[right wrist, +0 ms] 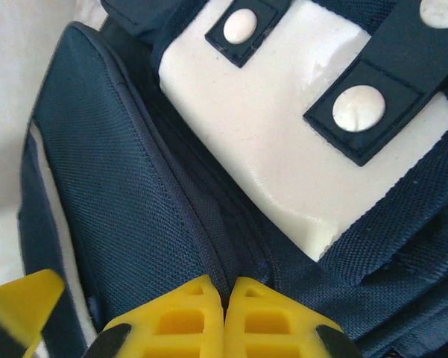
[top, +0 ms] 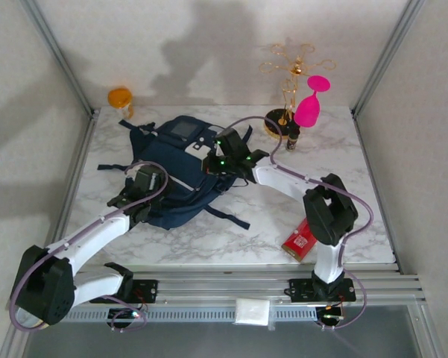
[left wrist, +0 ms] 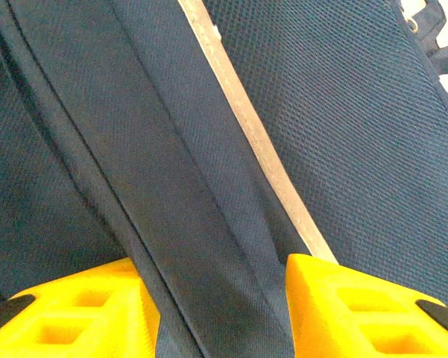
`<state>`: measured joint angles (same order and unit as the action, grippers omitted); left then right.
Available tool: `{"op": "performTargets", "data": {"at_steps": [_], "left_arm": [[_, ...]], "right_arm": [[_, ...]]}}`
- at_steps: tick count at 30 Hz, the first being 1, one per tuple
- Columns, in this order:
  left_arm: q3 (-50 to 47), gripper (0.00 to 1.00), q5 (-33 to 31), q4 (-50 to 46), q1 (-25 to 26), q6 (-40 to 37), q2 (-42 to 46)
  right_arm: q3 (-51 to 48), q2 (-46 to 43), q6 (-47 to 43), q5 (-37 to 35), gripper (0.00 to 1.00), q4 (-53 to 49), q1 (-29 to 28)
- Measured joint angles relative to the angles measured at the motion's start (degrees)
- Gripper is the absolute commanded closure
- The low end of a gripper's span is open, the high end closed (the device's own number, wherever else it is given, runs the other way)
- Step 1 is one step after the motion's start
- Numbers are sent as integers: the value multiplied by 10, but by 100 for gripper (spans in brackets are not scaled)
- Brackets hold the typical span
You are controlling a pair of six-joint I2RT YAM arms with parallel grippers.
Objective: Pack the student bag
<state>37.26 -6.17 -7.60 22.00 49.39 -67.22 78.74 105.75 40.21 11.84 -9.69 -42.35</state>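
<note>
You steadied the student bag [top: 180, 173], left gripper [left wrist: 212, 283] jaws half-closed on a fabric fold, right gripper [right wrist: 225, 289] jaws shut tight at its seam, seemingly to open it.

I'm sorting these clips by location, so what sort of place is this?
Probably a robot test booth: a marble-look table boxed in by plain white walls and metal rails, with two robot arms bolted at its edge and a backpack laid out.
</note>
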Motion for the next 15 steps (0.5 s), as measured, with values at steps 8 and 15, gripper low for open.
{"op": "performTargets", "data": {"at_steps": [8, 15], "left_arm": [[66, 54, 36, 32, -3, -47, -77], [122, 46, 39, 1, -13, -72, -85]], "right_arm": [[-161, -124, 115, -45, 100, 81, -11], [-174, -142, 194, -65, 100, 101, -28]]}}
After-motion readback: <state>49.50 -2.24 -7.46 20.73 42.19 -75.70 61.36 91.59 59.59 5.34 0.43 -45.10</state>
